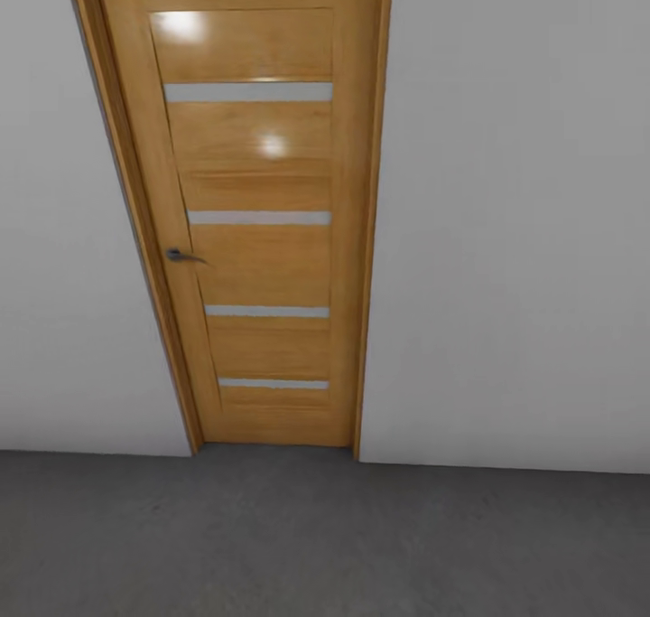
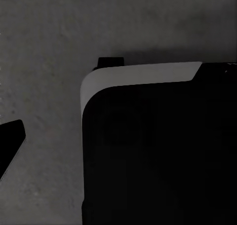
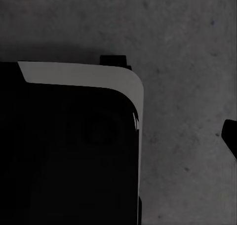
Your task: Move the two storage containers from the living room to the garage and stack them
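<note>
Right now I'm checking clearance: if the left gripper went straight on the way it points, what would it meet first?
Probably the dark grey concrete floor, with the robot's black, white-edged base close beside that line; depth is unclear.

Dark grey rough concrete floor (image 1: 325, 545) of the garage runs up to the foot of a closed wooden door (image 1: 262, 238) set in a plain pale grey wall (image 1: 506, 238); the concrete is unmarked, faintly mottled.
</note>
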Tool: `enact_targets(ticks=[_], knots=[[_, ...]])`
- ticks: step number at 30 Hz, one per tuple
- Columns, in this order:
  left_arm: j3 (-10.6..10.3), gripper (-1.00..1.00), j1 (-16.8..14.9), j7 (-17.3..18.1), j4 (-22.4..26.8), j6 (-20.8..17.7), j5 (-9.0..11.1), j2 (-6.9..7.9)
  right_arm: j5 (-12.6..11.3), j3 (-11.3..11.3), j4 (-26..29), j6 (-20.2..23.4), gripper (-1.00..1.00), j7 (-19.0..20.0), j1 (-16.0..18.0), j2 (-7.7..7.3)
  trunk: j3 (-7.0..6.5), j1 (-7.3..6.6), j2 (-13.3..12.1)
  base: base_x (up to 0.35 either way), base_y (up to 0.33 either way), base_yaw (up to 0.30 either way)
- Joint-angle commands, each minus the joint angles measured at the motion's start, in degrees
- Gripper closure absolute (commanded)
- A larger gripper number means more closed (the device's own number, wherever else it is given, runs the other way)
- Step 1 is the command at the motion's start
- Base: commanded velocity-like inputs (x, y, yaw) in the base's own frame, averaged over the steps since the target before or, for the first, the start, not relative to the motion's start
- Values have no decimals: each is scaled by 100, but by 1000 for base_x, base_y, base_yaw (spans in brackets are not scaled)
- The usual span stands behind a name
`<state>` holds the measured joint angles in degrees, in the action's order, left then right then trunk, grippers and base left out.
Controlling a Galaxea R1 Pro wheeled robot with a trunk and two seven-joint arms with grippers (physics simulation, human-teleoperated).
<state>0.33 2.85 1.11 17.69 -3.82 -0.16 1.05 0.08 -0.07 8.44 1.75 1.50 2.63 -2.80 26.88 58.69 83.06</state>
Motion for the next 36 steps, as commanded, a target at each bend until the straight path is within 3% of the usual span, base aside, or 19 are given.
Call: enact_targets(ticks=[1, 26, 36], knots=[[5, -100, 5, 12, 24, -40, -2, 1, 1, -2, 8, 18, -100, 16, 0, -1, 5, 4, 2, 340, 0, -7], [10, -100, 5, 12, 24, -40, -2, 1, -15, -2, 8, 18, -100, 9, 0, -1, 5, 4, 2, 342, 24, -1], [11, -100, 5, 12, 24, -40, -2, 1, -16, -2, 8, 18, -100, 9, 0, -1, 5, 4, 2, 221, 16, 0]])
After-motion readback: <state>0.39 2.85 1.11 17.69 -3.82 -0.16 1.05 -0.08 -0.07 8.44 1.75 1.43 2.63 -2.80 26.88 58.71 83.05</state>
